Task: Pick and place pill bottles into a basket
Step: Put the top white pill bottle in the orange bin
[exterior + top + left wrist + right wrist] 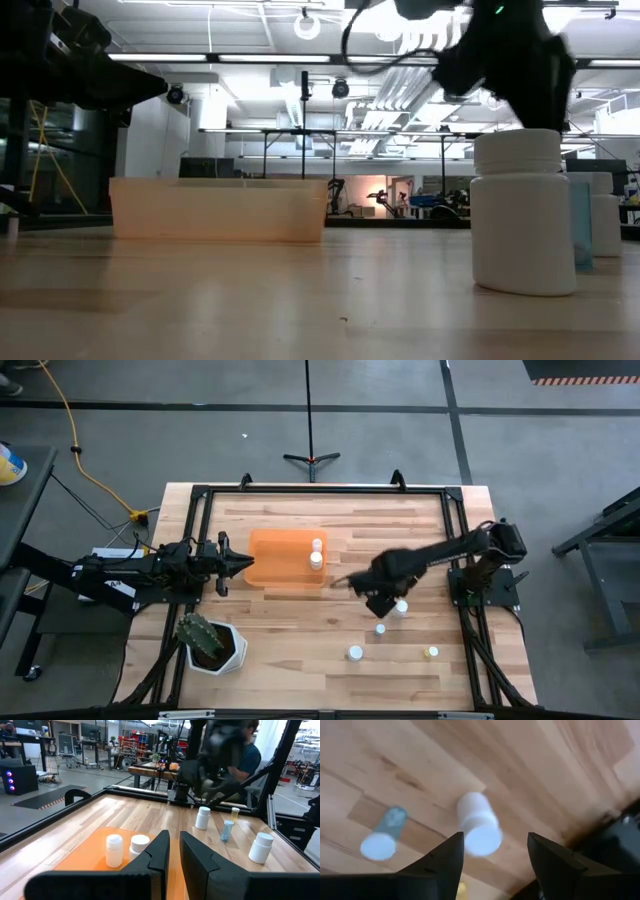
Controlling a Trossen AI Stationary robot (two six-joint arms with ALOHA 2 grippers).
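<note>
You have two pill bottles [316, 554] in the basket [275, 558], four on the counter [300, 650] beside it, your right hand [385, 603] spread empty above one.

wooden table [300, 650], potted cactus [205, 640]

Two pill bottles [317, 554] stand in the basket [275, 560]; others [355, 653] right of it.

High view: overhead, straight down, whole table [300, 650]. Low view: tabletop level, close behind one pill bottle [522, 212]. Left wrist view: level across the basket [85, 855]. Right wrist view: steeply downward, close. All share the tabletop.
</note>
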